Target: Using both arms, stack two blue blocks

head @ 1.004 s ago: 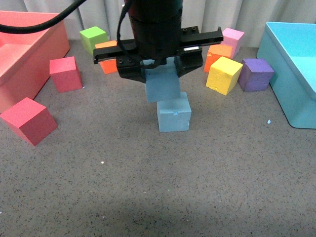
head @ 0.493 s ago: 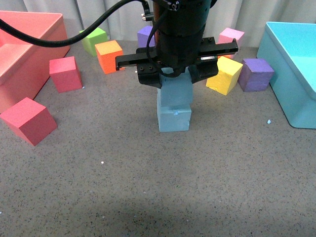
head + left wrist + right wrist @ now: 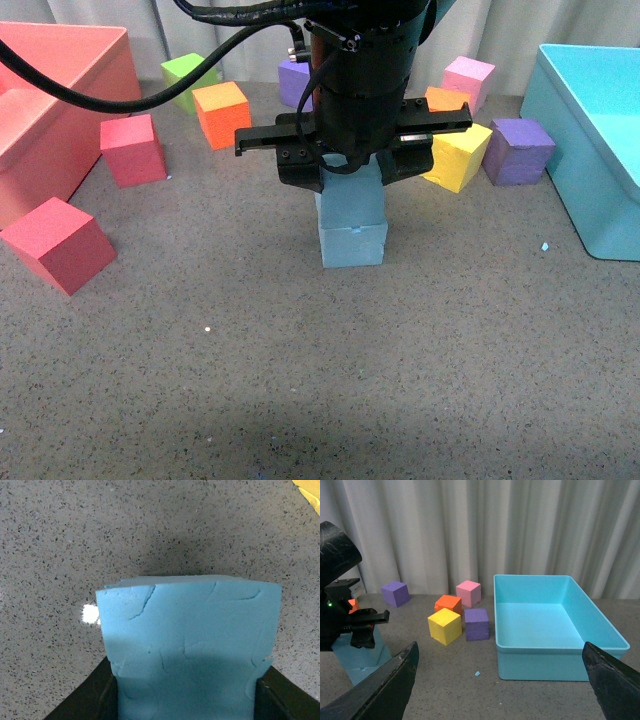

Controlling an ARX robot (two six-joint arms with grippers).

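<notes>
The left arm (image 3: 365,70) is reaching straight down over the middle of the grey floor, its wrist vertical and its wide finger bar lying left to right, and the left gripper (image 3: 350,170) is pinching the upper blue block (image 3: 351,203) from the left and right sides, the black fingers (image 3: 92,697) pressing on both flanks of the foam. That block is sitting on top of the lower blue block (image 3: 353,244), the two faces touching and the upper one turned slightly out of line with the one beneath; both are resting flat and square, neither having a longer side, and a small notch is showing on the near face of the lower one. The right gripper (image 3: 505,680) is hovering off to the right, well apart from the stack, with its two fingers (image 3: 380,692) spread wide and nothing between them. The turquoise bin (image 3: 557,630) is standing at the far right with its bare floor showing, and the pink bin (image 3: 60,110) is standing at the far left, its inside mostly out of view.
</notes>
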